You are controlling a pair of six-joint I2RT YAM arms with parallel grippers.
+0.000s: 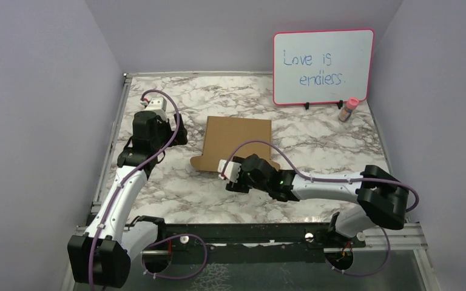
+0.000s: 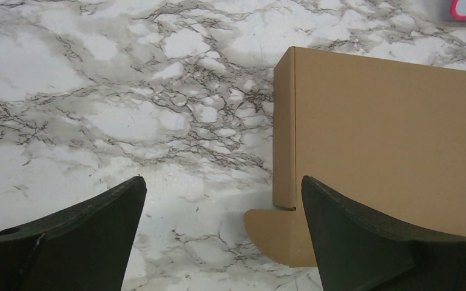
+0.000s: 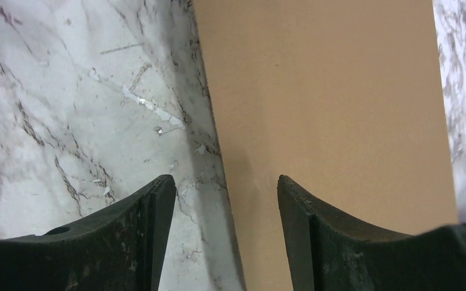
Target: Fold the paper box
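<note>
The paper box (image 1: pixel 238 142) lies on the table (image 1: pixel 315 200) looking nearly folded, one rounded tab (image 2: pixel 270 233) at each near corner apparently left to tuck, with the left gripper (image 2: pixel 222 182) beside it and the right gripper (image 3: pixel 224 179) at its near edge both wide open, empty.

Pink-framed whiteboard (image 1: pixel 323 66) upright on marble table (image 1: pixel 327 142); small bottle (image 1: pixel 347 110) beside.

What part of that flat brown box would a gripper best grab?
Probably the rounded tab jutting out at the near-left corner of the paper box, approached from the left by the open left gripper; the lid looks too broad to pinch.
</note>
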